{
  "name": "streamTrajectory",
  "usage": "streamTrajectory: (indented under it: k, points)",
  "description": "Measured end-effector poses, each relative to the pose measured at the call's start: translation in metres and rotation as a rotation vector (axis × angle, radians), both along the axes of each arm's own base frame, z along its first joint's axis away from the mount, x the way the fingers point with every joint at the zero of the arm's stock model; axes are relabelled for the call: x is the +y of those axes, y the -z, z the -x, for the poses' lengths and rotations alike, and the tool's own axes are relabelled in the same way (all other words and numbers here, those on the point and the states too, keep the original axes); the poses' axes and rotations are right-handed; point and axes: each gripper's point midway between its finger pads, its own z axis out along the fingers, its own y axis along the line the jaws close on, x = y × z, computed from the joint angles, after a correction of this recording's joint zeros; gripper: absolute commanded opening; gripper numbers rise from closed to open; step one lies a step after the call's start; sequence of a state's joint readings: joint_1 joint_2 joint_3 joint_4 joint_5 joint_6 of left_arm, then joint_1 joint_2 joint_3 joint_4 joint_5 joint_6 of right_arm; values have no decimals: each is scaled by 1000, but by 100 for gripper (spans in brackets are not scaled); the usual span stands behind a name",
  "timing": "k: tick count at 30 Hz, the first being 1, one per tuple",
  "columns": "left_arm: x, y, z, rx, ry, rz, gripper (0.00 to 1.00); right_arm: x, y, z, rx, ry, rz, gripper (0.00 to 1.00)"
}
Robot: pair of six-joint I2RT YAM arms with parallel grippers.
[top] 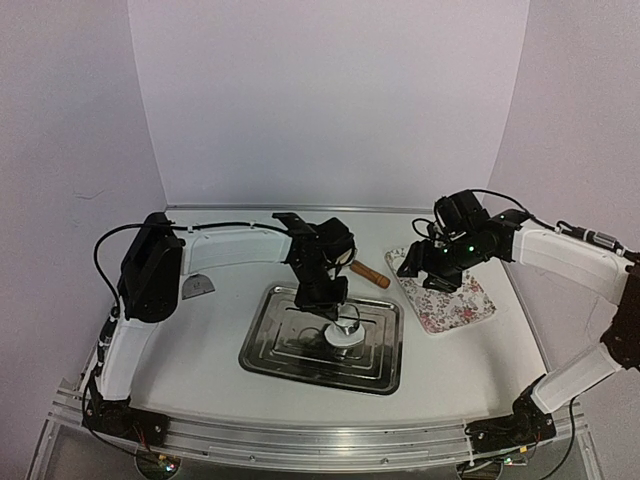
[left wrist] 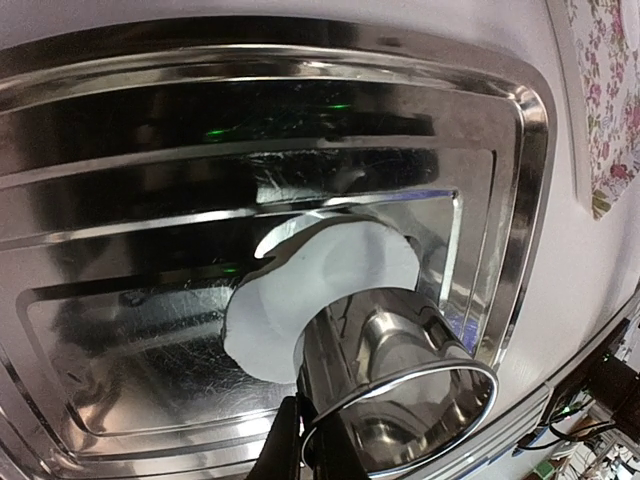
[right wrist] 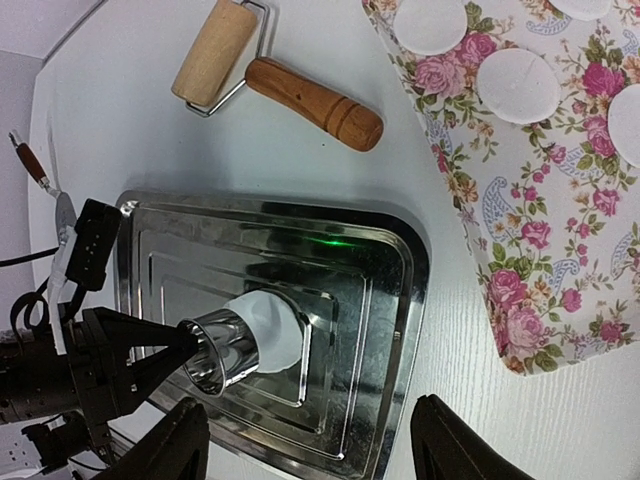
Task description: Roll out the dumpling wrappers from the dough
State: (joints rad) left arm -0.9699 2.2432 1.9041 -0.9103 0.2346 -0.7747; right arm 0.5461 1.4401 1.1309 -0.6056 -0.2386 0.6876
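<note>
A flat white sheet of dough lies in the middle of the steel tray. My left gripper is shut on the rim of the shiny ring cutter, which stands tilted with its far end on the dough. In the top view the cutter sits just below the left gripper. Round white dumpling wrappers lie on the floral cloth. My right gripper hangs open and empty above the floral cloth.
A wooden rolling pin lies on the table behind the tray, beside the cloth. A small scraper rests at the left, near the left arm. White walls close in the back and sides.
</note>
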Motion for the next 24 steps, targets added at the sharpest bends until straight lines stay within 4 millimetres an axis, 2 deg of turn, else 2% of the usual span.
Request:
streamTrajectory:
  k: [4,15,24]
  points:
    - [-6,2,-4,-8,16,1,0,-2,0,1,5,13,6,70]
    - [-1,7,0,16,25,-32,1,-3,3,4,21,16,15,70]
    - [-2,7,4,37,30,-28,4,-2,14,4,50,12,30,70]
